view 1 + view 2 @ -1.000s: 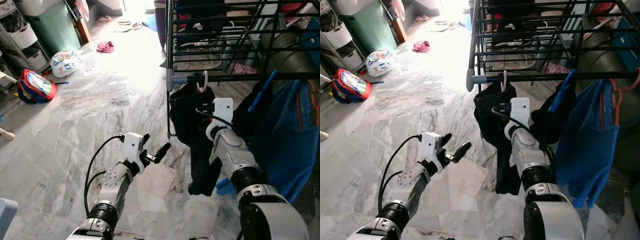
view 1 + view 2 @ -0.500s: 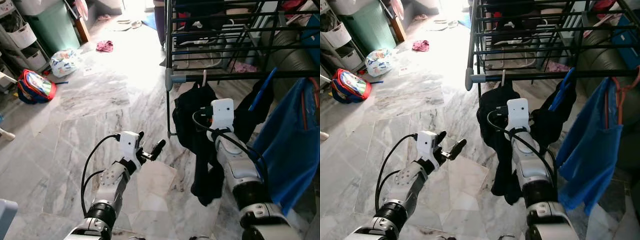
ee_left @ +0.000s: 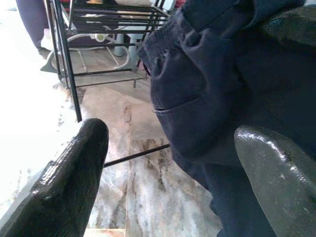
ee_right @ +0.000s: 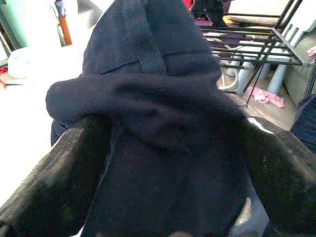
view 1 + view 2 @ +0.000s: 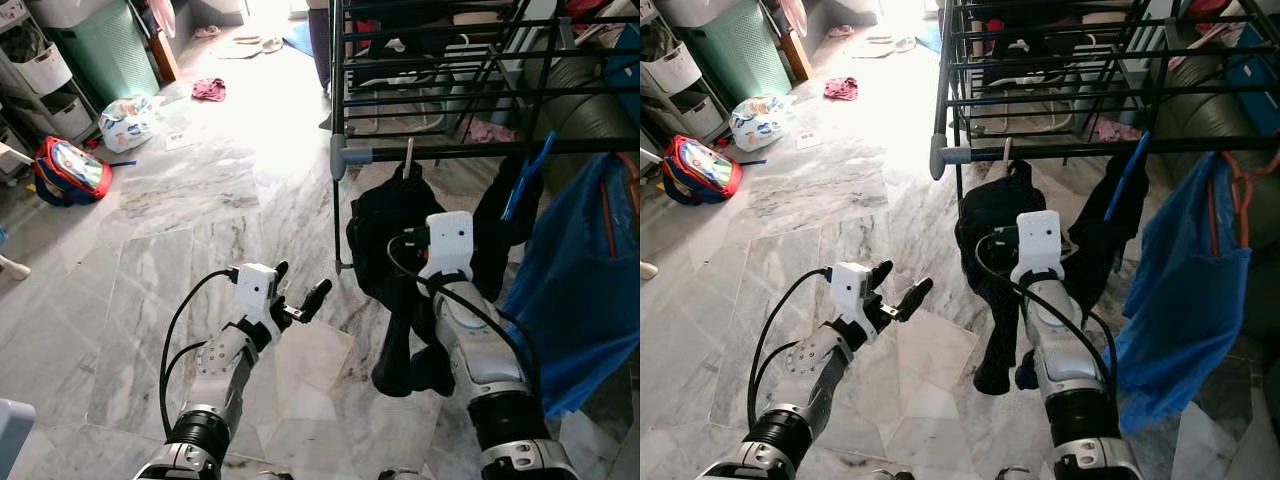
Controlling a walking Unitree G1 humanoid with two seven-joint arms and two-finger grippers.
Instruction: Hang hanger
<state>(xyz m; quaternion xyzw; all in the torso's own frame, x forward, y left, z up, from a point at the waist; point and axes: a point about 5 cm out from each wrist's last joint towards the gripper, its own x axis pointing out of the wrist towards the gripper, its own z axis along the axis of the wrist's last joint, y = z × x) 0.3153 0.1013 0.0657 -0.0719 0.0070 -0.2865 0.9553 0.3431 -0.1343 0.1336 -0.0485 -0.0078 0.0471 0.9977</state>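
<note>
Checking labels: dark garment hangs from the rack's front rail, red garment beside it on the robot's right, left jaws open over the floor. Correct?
One error: the garment beside it is blue, not red, as the left eye view shows. The dark garment does hang from the rack's front rail, and the left gripper has its jaws open over the floor.

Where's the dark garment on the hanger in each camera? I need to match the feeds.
Left eye: dark garment hangs right of centre under the rack rail.
Right eye: centre.
Left wrist: beyond the fingers.
Right wrist: between the fingers.
Shared landmark: the black rack.
</note>
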